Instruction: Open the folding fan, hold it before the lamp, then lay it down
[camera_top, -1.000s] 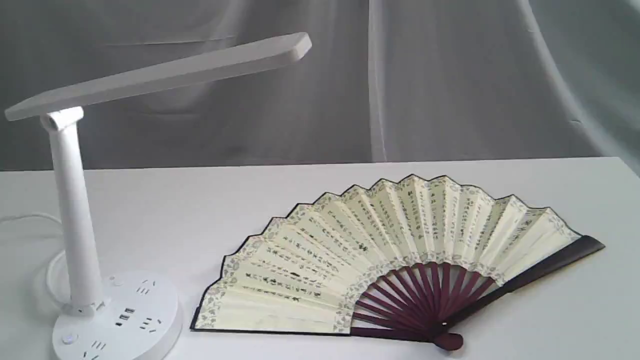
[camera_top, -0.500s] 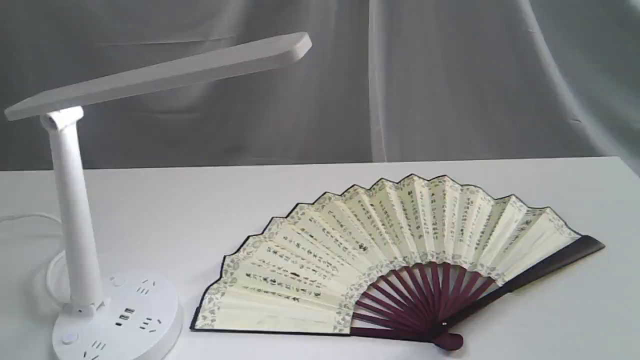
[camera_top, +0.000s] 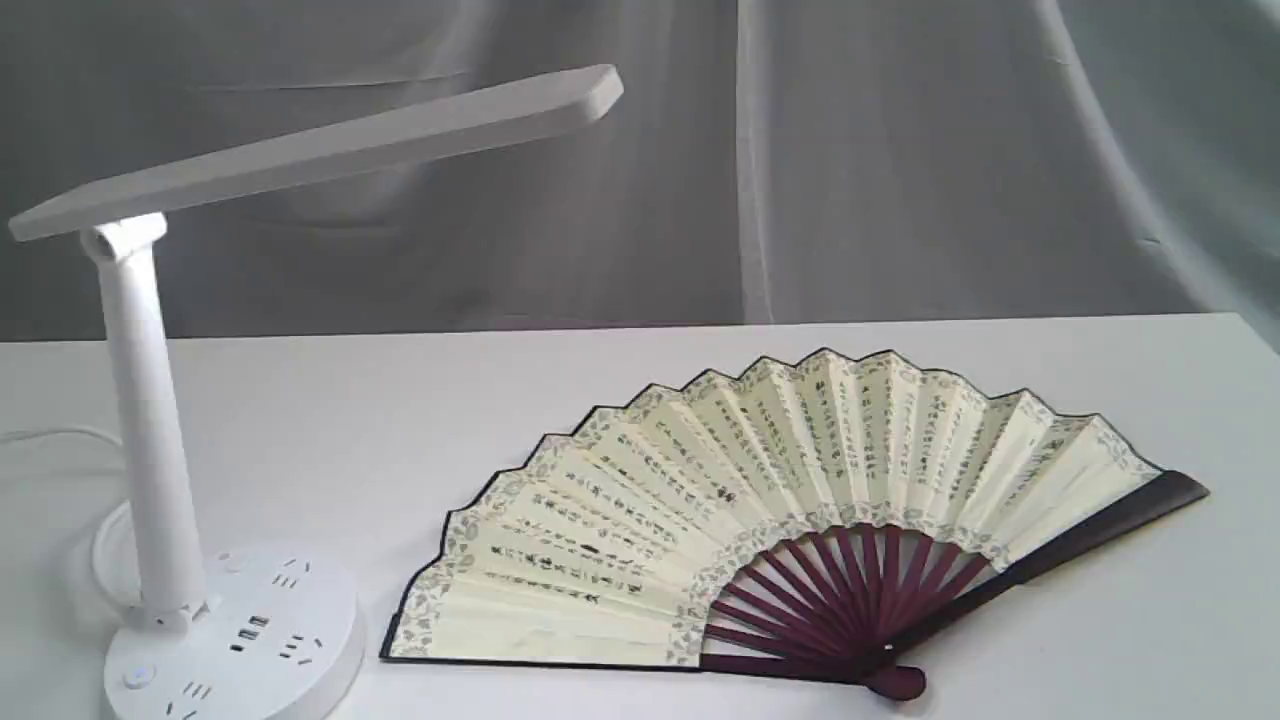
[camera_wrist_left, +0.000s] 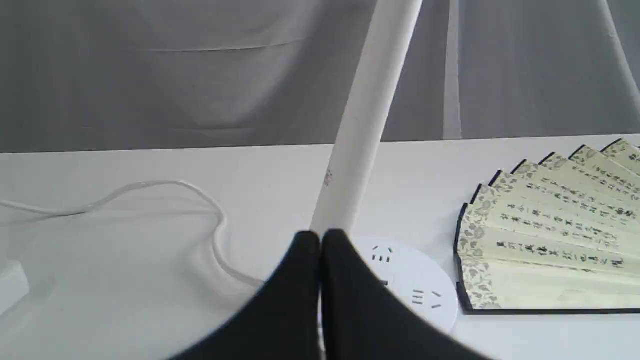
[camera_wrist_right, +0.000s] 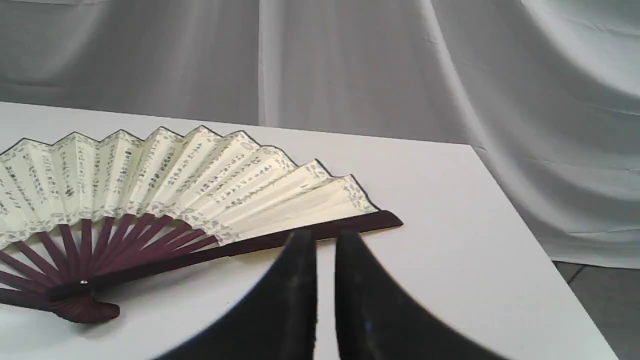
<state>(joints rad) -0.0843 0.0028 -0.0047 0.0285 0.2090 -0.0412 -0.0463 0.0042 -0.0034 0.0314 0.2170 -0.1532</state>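
Observation:
The folding fan (camera_top: 700, 480) lies spread open and flat on the white table, script side up, with its maroon ribs meeting at the pivot near the front edge. To its left stands the white lamp (camera_top: 150, 430), its bar head (camera_top: 330, 150) slanting up over the table. Neither gripper shows in the exterior view. My left gripper (camera_wrist_left: 320, 235) is shut and empty, in front of the lamp stem (camera_wrist_left: 365, 120) and base, with the fan (camera_wrist_left: 550, 235) off to one side. My right gripper (camera_wrist_right: 325, 235) is shut and empty, near the fan's dark guard (camera_wrist_right: 350, 225).
The lamp's white cable (camera_wrist_left: 210, 220) loops over the table beside the base, and a white block (camera_wrist_left: 10, 285) lies nearer, apart from it. The table's right edge (camera_wrist_right: 525, 225) drops off to draped grey cloth behind and beside it.

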